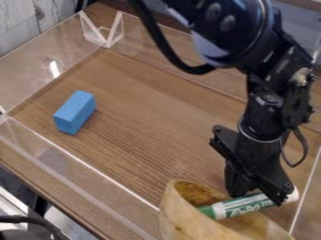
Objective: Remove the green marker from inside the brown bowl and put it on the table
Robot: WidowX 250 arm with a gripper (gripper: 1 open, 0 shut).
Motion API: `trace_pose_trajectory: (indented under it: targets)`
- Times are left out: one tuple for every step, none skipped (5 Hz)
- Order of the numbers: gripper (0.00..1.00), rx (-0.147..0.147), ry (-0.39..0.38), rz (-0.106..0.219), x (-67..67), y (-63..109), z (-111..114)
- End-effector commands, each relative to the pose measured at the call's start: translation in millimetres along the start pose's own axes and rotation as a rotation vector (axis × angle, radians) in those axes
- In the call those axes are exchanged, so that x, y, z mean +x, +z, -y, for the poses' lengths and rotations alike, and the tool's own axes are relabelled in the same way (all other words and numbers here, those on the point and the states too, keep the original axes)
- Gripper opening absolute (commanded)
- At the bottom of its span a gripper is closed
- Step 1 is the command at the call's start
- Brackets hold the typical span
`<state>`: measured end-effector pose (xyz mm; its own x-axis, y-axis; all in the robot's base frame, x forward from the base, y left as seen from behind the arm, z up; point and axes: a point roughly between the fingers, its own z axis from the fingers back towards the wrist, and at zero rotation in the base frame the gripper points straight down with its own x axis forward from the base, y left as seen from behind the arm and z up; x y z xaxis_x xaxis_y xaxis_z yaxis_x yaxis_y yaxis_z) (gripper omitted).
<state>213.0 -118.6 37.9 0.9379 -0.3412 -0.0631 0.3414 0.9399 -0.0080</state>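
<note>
Bare table (pixel 163 103) mid-frame, blue block (pixel 74 112) at left, acrylic walls (pixel 38 159) bordering

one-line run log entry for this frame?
phase: grasp | gripper: shut on green marker | marker: held, green end still in brown bowl | table: blue block at left, untouched

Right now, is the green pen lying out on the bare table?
No, the green marker is held in the gripper, its green end still inside the brown bowl.
</note>
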Motion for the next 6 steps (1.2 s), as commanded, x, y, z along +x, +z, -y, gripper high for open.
trace_pose_trajectory:
  targets:
    - [0.00, -0.021, -0.013, 0.031, 0.7, 8.5, 2.4]
    - [0.00, -0.030, -0.018, 0.029, -0.3, 7.6, 3.3]
    - [0.00, -0.040, -0.023, 0.027, -1.4, 6.7, 4.1]
    - [0.00, -0.051, -0.028, 0.025, -2.5, 5.9, 4.9]
    - [1.00, -0.061, -0.033, 0.022, -3.7, 5.1, 5.6]
    - [0.00, -0.072, -0.037, 0.018, -5.3, 5.1, 6.6]
